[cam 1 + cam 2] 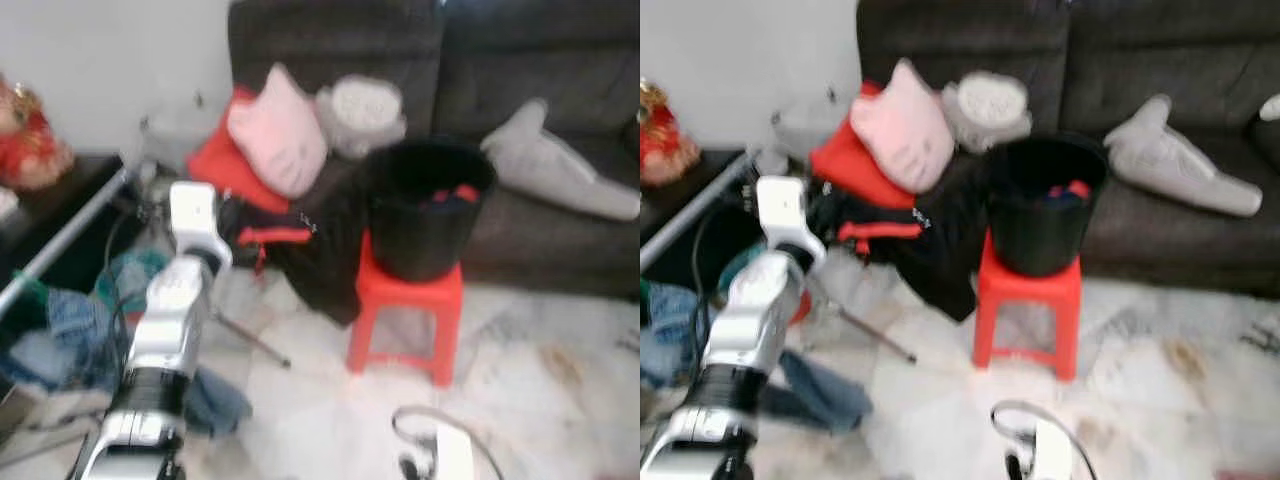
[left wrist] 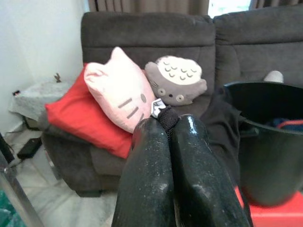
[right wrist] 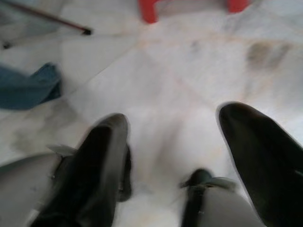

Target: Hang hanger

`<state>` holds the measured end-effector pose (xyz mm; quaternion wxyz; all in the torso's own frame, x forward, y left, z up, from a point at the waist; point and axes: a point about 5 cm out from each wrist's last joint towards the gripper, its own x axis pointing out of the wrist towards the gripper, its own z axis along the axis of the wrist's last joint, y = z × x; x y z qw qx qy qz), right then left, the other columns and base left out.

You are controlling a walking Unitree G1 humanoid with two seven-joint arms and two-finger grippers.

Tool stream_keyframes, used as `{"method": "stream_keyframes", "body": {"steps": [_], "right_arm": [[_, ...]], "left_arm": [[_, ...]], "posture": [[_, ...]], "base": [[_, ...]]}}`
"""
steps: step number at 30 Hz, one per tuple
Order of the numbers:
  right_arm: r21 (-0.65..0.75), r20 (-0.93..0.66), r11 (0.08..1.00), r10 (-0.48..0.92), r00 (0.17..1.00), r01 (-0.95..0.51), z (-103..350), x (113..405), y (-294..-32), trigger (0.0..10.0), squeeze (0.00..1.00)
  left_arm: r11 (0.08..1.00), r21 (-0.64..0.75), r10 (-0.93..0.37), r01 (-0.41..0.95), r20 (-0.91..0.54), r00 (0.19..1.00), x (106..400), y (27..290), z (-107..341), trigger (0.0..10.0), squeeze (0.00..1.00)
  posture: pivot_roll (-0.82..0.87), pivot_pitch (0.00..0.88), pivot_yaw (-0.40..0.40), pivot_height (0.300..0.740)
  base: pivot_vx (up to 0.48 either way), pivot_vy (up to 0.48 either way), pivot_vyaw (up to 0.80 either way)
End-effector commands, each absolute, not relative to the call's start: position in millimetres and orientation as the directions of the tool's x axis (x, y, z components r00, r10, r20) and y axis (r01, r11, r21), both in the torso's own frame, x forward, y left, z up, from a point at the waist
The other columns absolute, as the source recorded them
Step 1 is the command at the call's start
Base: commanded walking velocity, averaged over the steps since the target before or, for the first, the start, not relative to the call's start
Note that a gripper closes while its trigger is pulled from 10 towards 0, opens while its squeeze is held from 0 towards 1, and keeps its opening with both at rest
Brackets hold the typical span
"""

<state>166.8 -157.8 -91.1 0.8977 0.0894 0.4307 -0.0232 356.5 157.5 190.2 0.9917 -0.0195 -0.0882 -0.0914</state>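
Note:
My left arm reaches forward to a black garment with red trim that hangs from my left gripper beside the bucket. In the left wrist view my left gripper is shut, with a fold of black cloth and a small silver zip pull pinched at its tips. My right gripper hangs low over the pale floor, its fingers wide apart with nothing between them. A grey metal rail runs at the left. I cannot make out a hanger.
A black bucket with clothes stands on a red stool before the dark sofa. Red, pink and grey cushions lie on the sofa. Jeans and other clothes are piled at the left floor. A thin rod lies on the floor.

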Motion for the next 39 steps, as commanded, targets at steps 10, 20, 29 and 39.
{"method": "stream_keyframes", "body": {"steps": [10, 20, 29, 39], "right_arm": [[0.155, -0.783, 0.981, 0.051, 0.621, 0.114, -92.5, 164.1, -151.7, 10.0, 0.00], [0.155, -0.781, 0.981, 0.053, 0.622, 0.112, -92.2, 164.7, -151.7, 10.0, 0.00], [0.157, -0.776, 0.981, 0.053, 0.628, 0.111, -91.3, 166.5, -150.6, 10.0, 0.00], [0.160, -0.770, 0.981, 0.055, 0.635, 0.109, -90.4, 168.4, -148.7, 10.0, 0.00]], "left_arm": [[0.983, -0.015, -0.176, 0.184, 0.221, 0.959, 356.9, 159.4, 202.0, 10.0, 0.00], [0.985, -0.017, -0.165, 0.173, 0.224, 0.961, 357.1, 161.4, 202.6, 10.0, 0.00], [0.984, -0.015, -0.171, 0.179, 0.223, 0.960, 357.1, 160.2, 202.8, 10.0, 0.00], [0.978, -0.003, -0.204, 0.210, 0.220, 0.954, 354.9, 153.1, 200.2, 10.0, 0.00]], "posture": [[0.03, 0.000, 0.078, 0.740], [0.03, 0.000, 0.076, 0.740], [0.03, 0.000, 0.077, 0.740], [0.03, 0.000, 0.078, 0.740]], "base": [[-0.344, 0.000, 0.00], [-0.346, 0.000, 0.00], [-0.346, 0.000, 0.00], [-0.104, 0.000, 0.00]]}}
